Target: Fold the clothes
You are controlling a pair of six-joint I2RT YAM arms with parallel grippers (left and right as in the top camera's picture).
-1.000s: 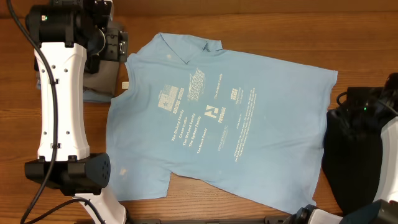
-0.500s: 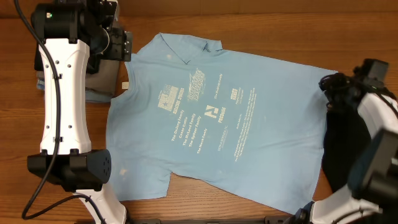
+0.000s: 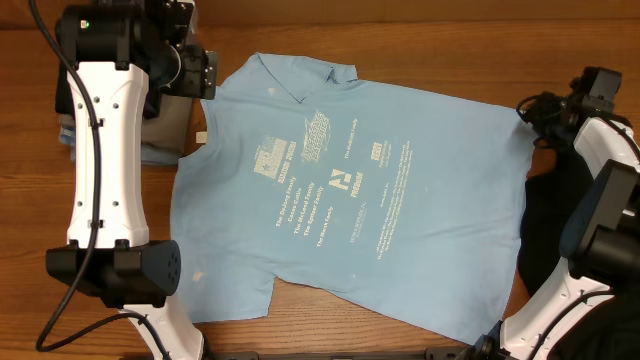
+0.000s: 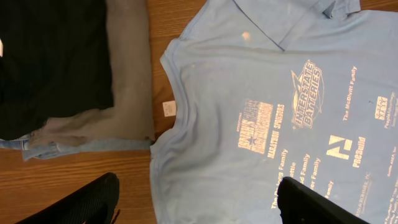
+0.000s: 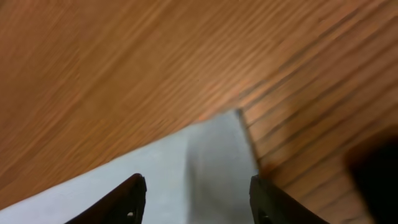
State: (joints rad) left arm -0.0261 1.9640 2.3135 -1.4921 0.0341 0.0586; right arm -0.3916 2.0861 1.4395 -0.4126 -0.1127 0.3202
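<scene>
Wooden table [image 3: 420,40] bears the blue T-shirt [image 3: 350,200] mid-frame; we see left gripper [image 4: 198,200] and right gripper [image 5: 196,194] both parted, empty.

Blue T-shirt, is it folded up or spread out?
Spread out. The sky-blue T-shirt lies flat across the wooden table, all its printed lettering showing, its body not doubled over.

Right wrist view blurred — ahead of the right hand [image 5: 196,186] only a pale T-shirt [image 5: 211,162] corner shows; the black garment [image 3: 540,235] lies partly hidden under its arm.
</scene>
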